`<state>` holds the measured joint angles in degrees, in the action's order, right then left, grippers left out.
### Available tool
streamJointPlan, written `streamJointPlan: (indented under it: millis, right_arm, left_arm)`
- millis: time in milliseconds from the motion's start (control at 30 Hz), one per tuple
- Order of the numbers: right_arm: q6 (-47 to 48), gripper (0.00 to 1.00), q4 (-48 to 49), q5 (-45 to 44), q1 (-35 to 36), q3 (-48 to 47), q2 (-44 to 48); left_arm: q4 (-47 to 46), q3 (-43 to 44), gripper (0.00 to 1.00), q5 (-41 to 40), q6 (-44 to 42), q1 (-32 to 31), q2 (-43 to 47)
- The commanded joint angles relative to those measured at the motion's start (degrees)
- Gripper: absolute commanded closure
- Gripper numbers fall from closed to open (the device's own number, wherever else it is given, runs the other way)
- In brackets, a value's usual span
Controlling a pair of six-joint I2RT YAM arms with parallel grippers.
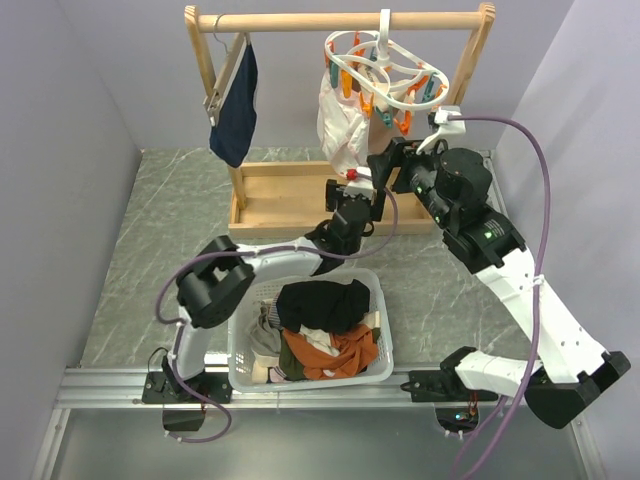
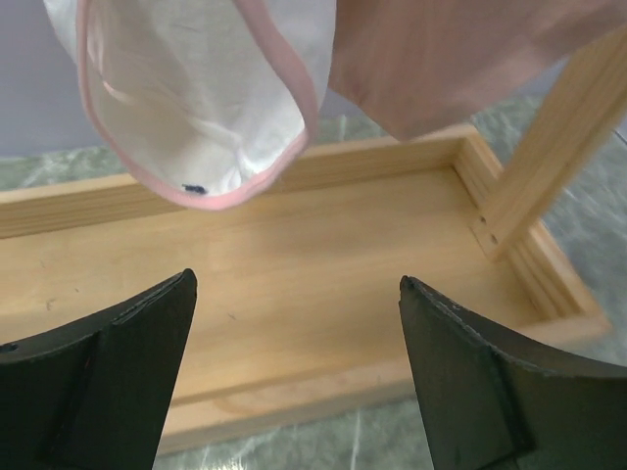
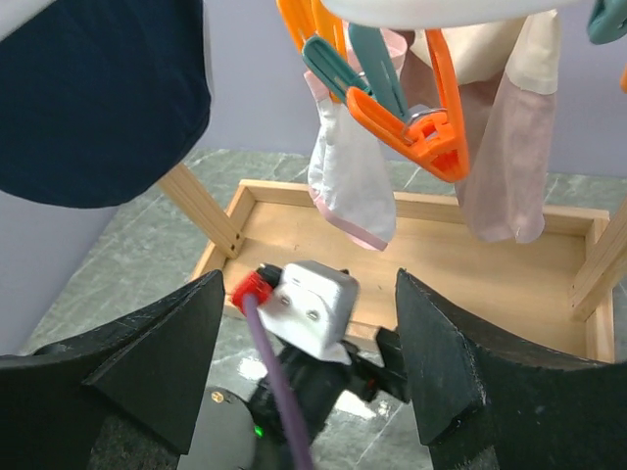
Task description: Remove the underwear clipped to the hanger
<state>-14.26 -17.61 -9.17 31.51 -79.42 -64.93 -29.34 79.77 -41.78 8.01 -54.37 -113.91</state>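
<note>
While the underwear (image 2: pixel 196 88) hangs pegged on the hanger (image 1: pixel 384 40) over the wooden tray (image 2: pixel 294 245), my left gripper (image 2: pixel 296 279) sits below, jaws wide, to pull; right gripper (image 3: pixel 309 279), wide too, faces the pegs (image 3: pixel 421 127).

Both arms are rocking the same look: the left arm (image 1: pixel 270 262) and the right arm (image 1: pixel 540 310) are wearing glossy white shells with chunky round black joints. The left purple cable (image 1: pixel 163 300) is hanging off one, and the right purple cable (image 1: pixel 547 180) off the other. The left wrist's white camera box (image 3: pixel 313 302) is showing two little screw holes and a red plug (image 3: pixel 251 287), and a tiny green light (image 3: pixel 258 431) is glowing below it. The left gripper (image 2: pixel 296 279) and the right gripper (image 3: pixel 310 274) are sporting matte black, wedge-shaped fingers.
</note>
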Motion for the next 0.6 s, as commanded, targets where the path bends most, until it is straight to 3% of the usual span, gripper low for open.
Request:
streamJointPlan:
  millis: [0,100,333,567]
  right_arm:
    - [0.8,0.23,-0.1,0.6,-0.1,-2.3,-1.9]
    - [1.3,0.23,-1.1,1.2,-0.2,-3.1,-2.0]
    - [3.3,0.23,-4.0,1.5,-0.3,-4.2,-1.3]
    - [4.3,0.23,-5.5,2.0,-0.3,-5.4,-1.3]
  left_arm:
    - [-13.4,4.1,0.09,-9.1,-7.3,-0.7,-4.5]
    - [-18.1,7.1,0.09,-11.5,-12.6,0.7,-8.9]
    - [-24.4,15.1,0.17,-7.6,-14.2,5.4,-13.6]
    - [-24.5,19.0,0.54,-5.2,-14.0,7.8,-14.2]
